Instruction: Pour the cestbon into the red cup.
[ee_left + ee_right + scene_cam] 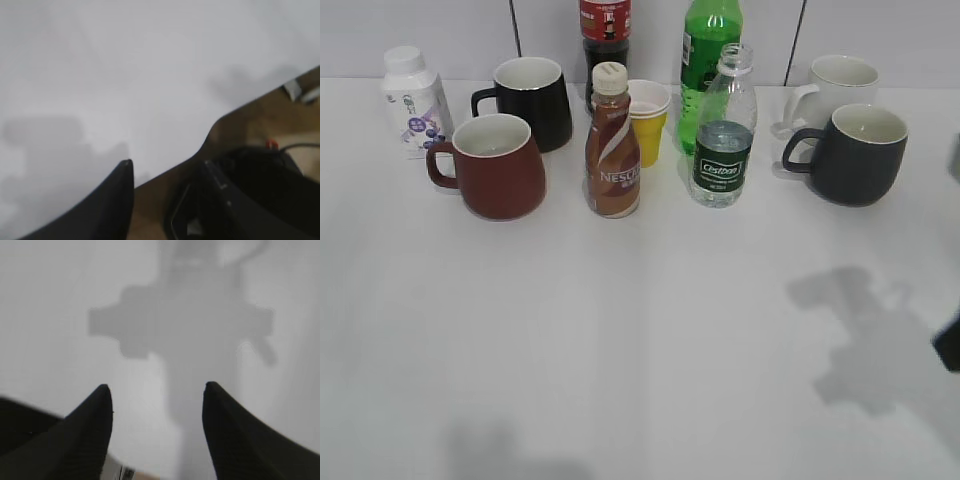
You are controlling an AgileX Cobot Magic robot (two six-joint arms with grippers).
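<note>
Clear ribbed plastic cestbon (723, 130), well apart from squat glossy red cup (495, 166)

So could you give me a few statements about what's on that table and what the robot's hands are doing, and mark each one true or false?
1. The cestbon stands upright with no cap. True.
2. The red cup lies on its side. False: it stands upright, left of the brown Nescafe bottle.
3. The right hand grips the bottle. False: it is open over bare table.
4. A yellow paper cup stands behind the Nescafe bottle. True.
5. Two dark mugs are on the table. True: the black mug and the dark grey mug.
</note>
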